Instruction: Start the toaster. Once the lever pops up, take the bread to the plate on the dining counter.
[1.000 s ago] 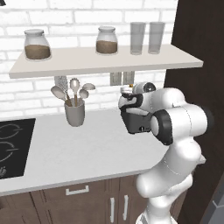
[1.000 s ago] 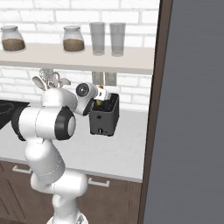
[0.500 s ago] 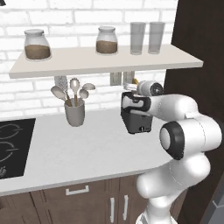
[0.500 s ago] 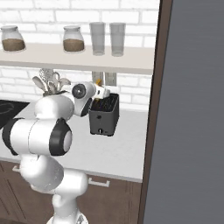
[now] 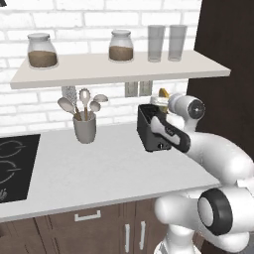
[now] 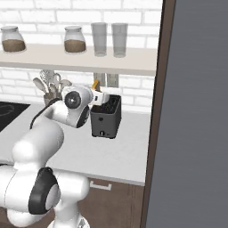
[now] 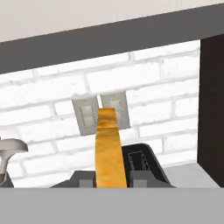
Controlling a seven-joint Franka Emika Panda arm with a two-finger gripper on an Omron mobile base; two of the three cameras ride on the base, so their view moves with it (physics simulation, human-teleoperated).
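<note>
Since the earlier frames the arm has swung its elbow lower and outward while the hand lifted slightly, so bread [image 7: 108, 151] now stands clear above toaster [image 5: 151, 130] rather than down at its slots. Bread: orange-yellow slice with darker crust, seen edge-on and upright in the hand view, running from 6 o'clock up to centre; in the left base view its tip shows at 1 o'clock of the toaster, and in the right base view at 11 o'clock of it. Gripper [image 7: 112, 178]: pinching the bread, one dark fingertip [image 7: 86, 180] flat against each face of the slice at its lower end. Toaster: dark grey box on the white worktop [image 5: 99, 171], below and beyond the held slice; slot opening visible at 4 o'clock of the bread in the hand view; small pale knob low on its front in the right base view. Wall sockets [image 7: 101, 113]: twin pale plates on the white brick wall, directly behind the bread's top. Utensil cup [image 5: 85, 130]: grey, holding spoons, at 9 o'clock of the toaster, well apart. Hob [image 5: 14, 166]: black, at the worktop's far 9 o'clock end. Shelf [image 5: 119, 67]: above, carrying two filled jars [image 5: 121, 46] and two clear glasses [image 5: 166, 42].
</note>
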